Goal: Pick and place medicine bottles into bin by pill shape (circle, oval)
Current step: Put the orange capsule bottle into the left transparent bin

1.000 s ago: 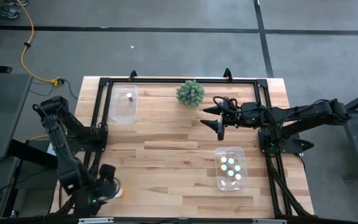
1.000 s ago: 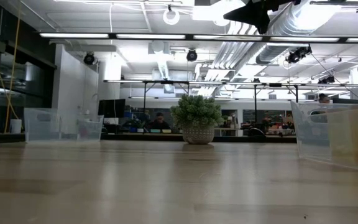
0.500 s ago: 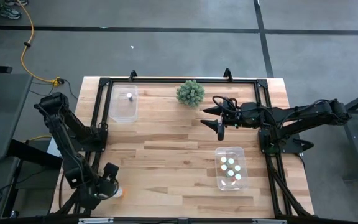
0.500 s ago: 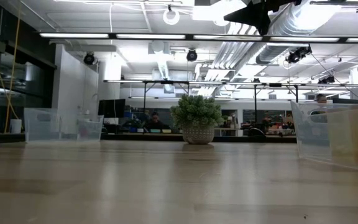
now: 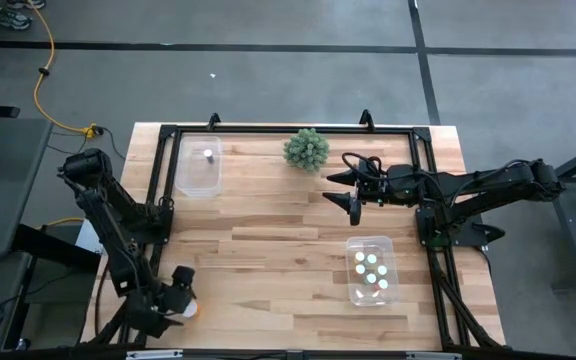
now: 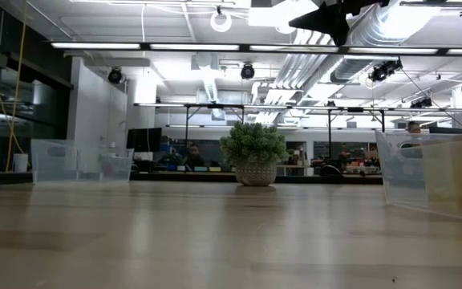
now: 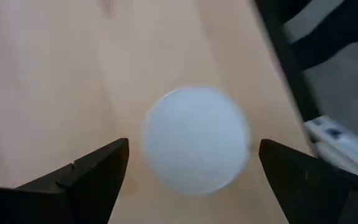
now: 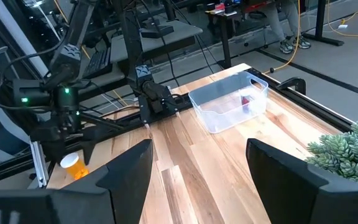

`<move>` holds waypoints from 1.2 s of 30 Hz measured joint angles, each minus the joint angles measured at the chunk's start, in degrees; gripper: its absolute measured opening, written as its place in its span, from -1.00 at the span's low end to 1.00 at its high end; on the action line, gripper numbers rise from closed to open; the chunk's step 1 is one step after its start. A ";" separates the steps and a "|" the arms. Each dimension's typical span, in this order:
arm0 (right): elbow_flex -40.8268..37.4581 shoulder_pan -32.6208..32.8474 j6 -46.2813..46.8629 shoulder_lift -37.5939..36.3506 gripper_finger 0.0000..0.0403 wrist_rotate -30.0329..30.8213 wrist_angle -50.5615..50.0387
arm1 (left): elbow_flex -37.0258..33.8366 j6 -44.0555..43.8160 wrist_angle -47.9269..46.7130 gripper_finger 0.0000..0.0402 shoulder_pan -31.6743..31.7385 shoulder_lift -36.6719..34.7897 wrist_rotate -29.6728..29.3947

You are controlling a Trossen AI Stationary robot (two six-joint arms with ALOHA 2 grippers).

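One medicine bottle (image 5: pixel 191 309), orange with a round white cap (image 7: pixel 196 140), stands on the table at the near left corner. My left gripper (image 5: pixel 179 297) hangs over it, open. Its two fingers stand on either side of the cap with a gap on each side. The bottle also shows in the right wrist view (image 8: pixel 74 165). My right gripper (image 5: pixel 336 188) is open and empty, held above the table near the plant. One bottle (image 5: pixel 208 154) sits in the far left clear bin (image 5: pixel 196 178). Several bottles (image 5: pixel 371 272) sit in the near right clear bin (image 5: pixel 392 262).
A spiky green plant ball (image 5: pixel 306 149) in a pot stands at the far middle of the table. A black frame (image 5: pixel 268 129) runs along the far and side edges. The wood between the two bins (image 5: pixel 268 240) is bare.
My left arm has moved down, and its gripper has come lower over the bottle at the near left corner. The bottle has stayed where it was.
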 joint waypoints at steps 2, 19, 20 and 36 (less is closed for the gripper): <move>0.00 -0.02 -0.02 0.00 0.25 0.00 0.00 | -0.86 1.45 3.45 0.73 -0.03 0.00 -0.89; 0.00 -0.02 -1.48 0.00 0.25 3.48 -0.04 | 8.86 3.37 -11.81 0.73 1.01 -1.27 -0.23; 0.00 -0.02 -1.57 0.00 0.25 3.48 -0.11 | 10.62 3.52 -15.25 0.73 1.48 -1.27 0.35; 0.00 -0.02 -1.60 0.02 0.25 3.43 -6.18 | 19.78 10.60 -28.63 0.73 9.22 6.31 9.76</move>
